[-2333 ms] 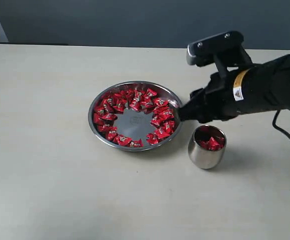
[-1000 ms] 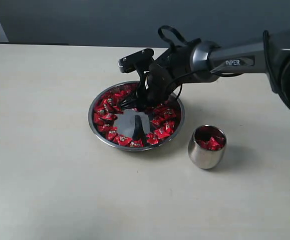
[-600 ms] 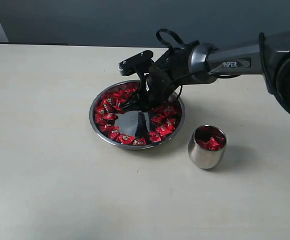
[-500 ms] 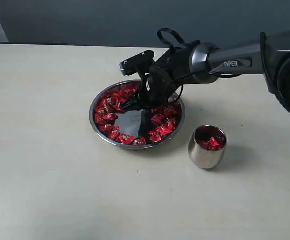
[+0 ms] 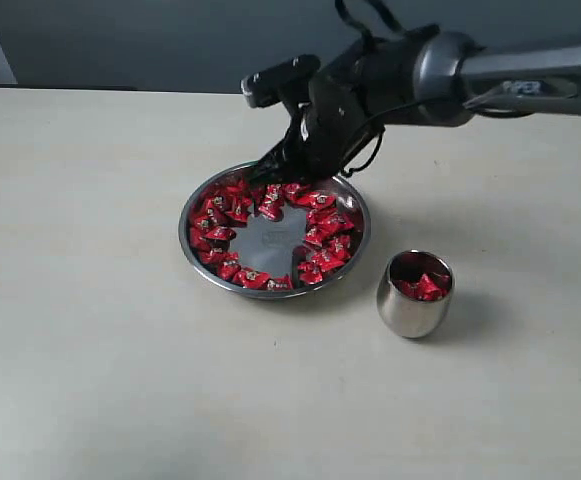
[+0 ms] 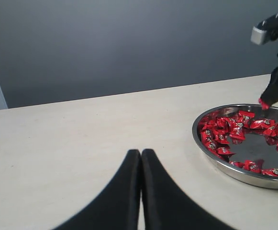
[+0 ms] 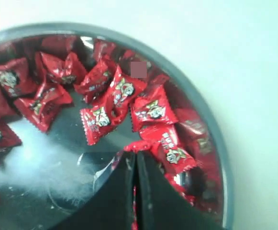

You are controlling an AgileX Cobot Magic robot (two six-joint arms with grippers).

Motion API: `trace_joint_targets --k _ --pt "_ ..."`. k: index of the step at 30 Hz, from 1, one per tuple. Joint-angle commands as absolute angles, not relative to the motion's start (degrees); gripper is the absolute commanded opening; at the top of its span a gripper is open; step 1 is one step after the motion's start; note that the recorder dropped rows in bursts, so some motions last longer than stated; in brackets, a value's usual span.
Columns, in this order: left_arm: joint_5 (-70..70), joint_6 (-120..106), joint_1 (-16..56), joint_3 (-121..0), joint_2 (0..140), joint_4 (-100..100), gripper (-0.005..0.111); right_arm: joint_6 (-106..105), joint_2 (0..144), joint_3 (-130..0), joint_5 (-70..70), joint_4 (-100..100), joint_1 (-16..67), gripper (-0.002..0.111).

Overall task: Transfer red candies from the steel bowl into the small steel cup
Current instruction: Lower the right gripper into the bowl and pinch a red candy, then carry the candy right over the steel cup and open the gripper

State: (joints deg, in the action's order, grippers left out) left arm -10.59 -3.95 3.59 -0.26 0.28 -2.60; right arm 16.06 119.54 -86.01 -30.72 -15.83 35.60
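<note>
The steel bowl (image 5: 270, 296) holds a ring of red candies (image 5: 220, 215) around its bare bottom. My right gripper (image 5: 268, 168) hangs just above the bowl's far rim. In the right wrist view the right gripper (image 7: 136, 155) is shut on one red candy (image 7: 141, 145), with wrapper showing at the tips and in the slit between the fingers. The small steel cup (image 5: 413, 305) stands to the right of the bowl with a few red candies (image 5: 420, 286) inside. My left gripper (image 6: 141, 152) is shut on nothing, high over the table and well away from the bowl (image 6: 225, 165).
The pale table (image 5: 90, 380) runs wide around bowl and cup. A dark wall (image 5: 170, 40) stands behind its far edge. The right arm (image 5: 490, 75) reaches in from the right, above and behind the cup.
The right gripper went from beside the cup into the bowl, closed among the candies, and has now lifted toward the far rim with one candy pinched. Several candies shifted.
</note>
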Motion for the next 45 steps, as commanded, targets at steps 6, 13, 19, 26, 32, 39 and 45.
trace_joint_targets --k 6,13,19,26,32,39,45 --pt "-10.3 -3.9 3.6 0.0 0.0 -2.7 0.002 15.9 97.7 -72.7 -31.8 -11.9 35.5 -0.001" --pt "-10.3 -3.9 3.6 0.0 0.0 -2.7 0.002 16.7 80.4 -51.0 -27.4 -11.9 35.5 -0.001" --pt "-10.3 -3.9 3.6 0.0 0.0 -2.7 0.002 16.8 73.7 -40.3 -23.1 -11.0 35.5 -0.001" --pt "-10.3 -3.9 3.6 0.0 0.0 -2.7 0.002 16.9 74.3 -37.3 -20.5 -11.0 35.4 -0.001" --pt "-10.3 -3.9 3.6 0.0 0.0 -2.7 0.002 16.9 75.7 -37.3 -20.7 -11.5 35.4 -0.001" --pt "-10.3 -3.9 3.6 0.0 0.0 -2.7 0.002 16.9 77.8 -37.3 -21.1 -13.2 35.4 0.016" --pt "-10.3 -3.9 3.6 0.0 0.0 -2.7 0.002 19.5 79.1 -37.3 -19.9 -16.5 35.4 0.035"
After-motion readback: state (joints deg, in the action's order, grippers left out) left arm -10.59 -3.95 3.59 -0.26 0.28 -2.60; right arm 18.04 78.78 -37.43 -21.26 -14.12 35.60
